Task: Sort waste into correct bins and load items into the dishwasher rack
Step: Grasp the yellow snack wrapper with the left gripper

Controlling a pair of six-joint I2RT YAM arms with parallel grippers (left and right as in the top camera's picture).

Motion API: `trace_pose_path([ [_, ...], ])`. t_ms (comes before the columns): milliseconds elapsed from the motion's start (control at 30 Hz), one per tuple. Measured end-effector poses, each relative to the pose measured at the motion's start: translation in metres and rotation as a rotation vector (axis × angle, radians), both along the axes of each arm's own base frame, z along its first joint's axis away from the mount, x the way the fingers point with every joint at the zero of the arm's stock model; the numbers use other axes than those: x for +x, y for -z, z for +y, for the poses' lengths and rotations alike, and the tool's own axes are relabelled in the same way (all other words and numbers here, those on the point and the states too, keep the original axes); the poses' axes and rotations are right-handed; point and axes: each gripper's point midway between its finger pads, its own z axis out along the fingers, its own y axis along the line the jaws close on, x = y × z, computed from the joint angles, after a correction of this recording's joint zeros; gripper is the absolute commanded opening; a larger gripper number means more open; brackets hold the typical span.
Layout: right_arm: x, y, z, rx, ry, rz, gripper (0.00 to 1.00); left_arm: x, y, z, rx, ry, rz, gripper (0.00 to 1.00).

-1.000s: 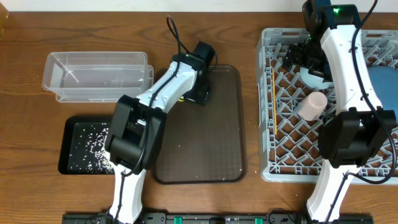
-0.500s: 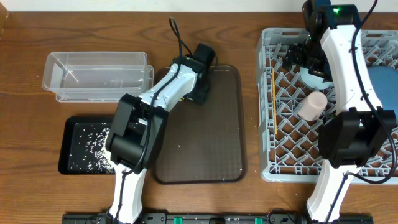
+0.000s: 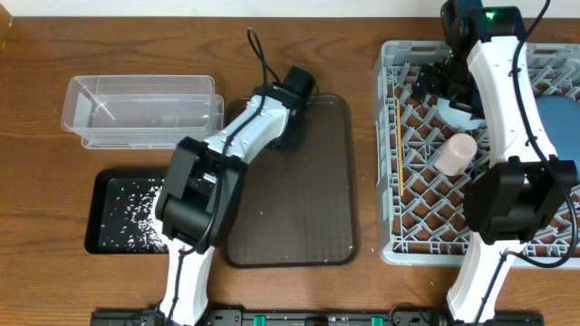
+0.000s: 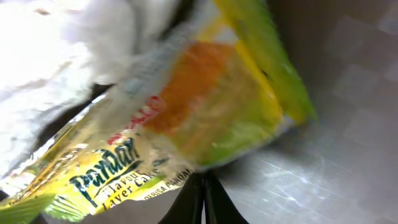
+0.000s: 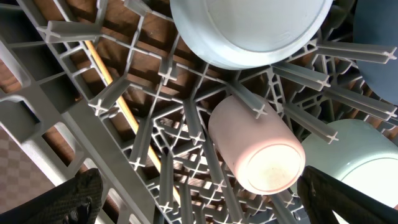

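left gripper [image 4: 203,190] just clamped on yellow-green printed snack wrapper [image 4: 205,118], 12 o'clock of brown serving tray [image 3: 308,208] | binning judged next | right gripper [image 5: 214,202] held apart

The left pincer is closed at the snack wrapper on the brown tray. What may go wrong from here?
1. The left pincer seems to pinch only the lower edge of the snack wrapper. The glossy foil may slip out during the lift.
2. The white tissue lies against the wrapper, so it may be dragged along and fall off the brown tray or end up in the same bin.
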Motion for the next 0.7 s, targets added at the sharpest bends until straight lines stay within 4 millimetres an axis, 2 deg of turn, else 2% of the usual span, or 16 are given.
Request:
trace_pose_path([
  [200, 0.000, 0.000, 0.000, 0.000, 0.000, 0.000, 0.99, -0.018, 0.000, -0.029, 0.006, 0.071, 0.012, 0.06],
  [300, 0.000, 0.000, 0.000, 0.000, 0.000, 0.000, 0.99, -0.025, -0.007, -0.047, -0.002, 0.115, -0.002, 0.08],
  [333, 0.000, 0.000, 0.000, 0.000, 0.000, 0.000, 0.99, -0.027, -0.013, -0.052, -0.009, 0.127, -0.014, 0.22],
  [367, 0.000, 0.000, 0.000, 0.000, 0.000, 0.000, 0.99, -0.028, -0.019, -0.056, -0.017, 0.137, -0.027, 0.43],
  [400, 0.000, 0.000, 0.000, 0.000, 0.000, 0.000, 0.99, -0.028, -0.027, -0.059, -0.026, 0.138, -0.043, 0.57],
  [467, 0.000, 0.000, 0.000, 0.000, 0.000, 0.000, 0.99, -0.024, -0.046, -0.059, -0.035, 0.137, -0.089, 0.72],
  [567, 0.000, 0.000, 0.000, 0.000, 0.000, 0.000, 0.99, -0.016, -0.064, -0.051, -0.030, 0.117, -0.141, 0.75],
  [700, 0.000, 0.000, 0.000, 0.000, 0.000, 0.000, 0.99, -0.005, -0.066, -0.035, -0.001, 0.108, -0.160, 0.75],
])
